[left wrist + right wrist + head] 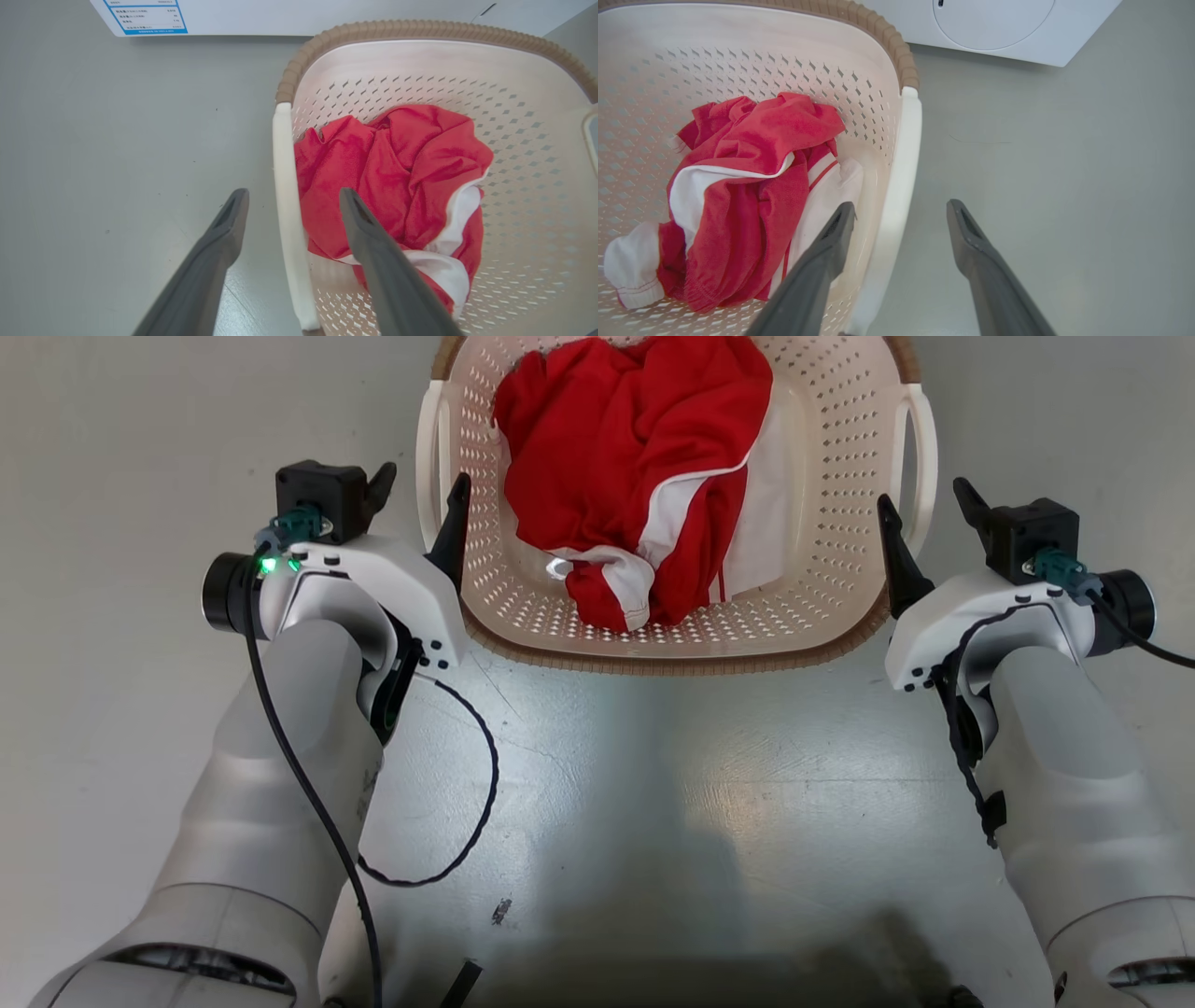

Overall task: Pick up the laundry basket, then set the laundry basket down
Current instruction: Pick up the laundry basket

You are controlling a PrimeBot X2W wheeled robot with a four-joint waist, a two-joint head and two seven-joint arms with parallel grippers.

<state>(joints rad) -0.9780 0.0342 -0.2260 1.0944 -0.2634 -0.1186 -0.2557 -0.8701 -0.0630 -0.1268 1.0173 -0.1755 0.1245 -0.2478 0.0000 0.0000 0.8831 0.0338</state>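
As far as I could judge, you were just about to grasp the basket handles. The laundry basket [822, 476], a small cream-white perforated plastic one with a brown woven-look rim, seemed to rest on the grey floor [653, 784] in front of you, between your two arms, not lifted.

Your left gripper [423, 476] was released. Its two dark fingers [219, 242] were spread on both sides of the white side handle [285, 186], one over the floor outside and the other inside, above the crumpled red and white garment [635, 457]. Your right gripper [921, 493] was released in the same way around the opposite handle [901, 186]. So the approach looked done. Closing on both handles, the lift and the setting down were all left to do.

Some things you could not check:

- The far rim of the basket was cut off at the top edge of the head view.
- The garment covered a big part of the basket bottom.
- Whether any finger touched a handle or the wall, I could not tell.
- The white washing machine [994, 28] behind the basket was cut off by the upper edge of the right wrist view.
- The print on the blue-framed label [149, 18] was too small to read.
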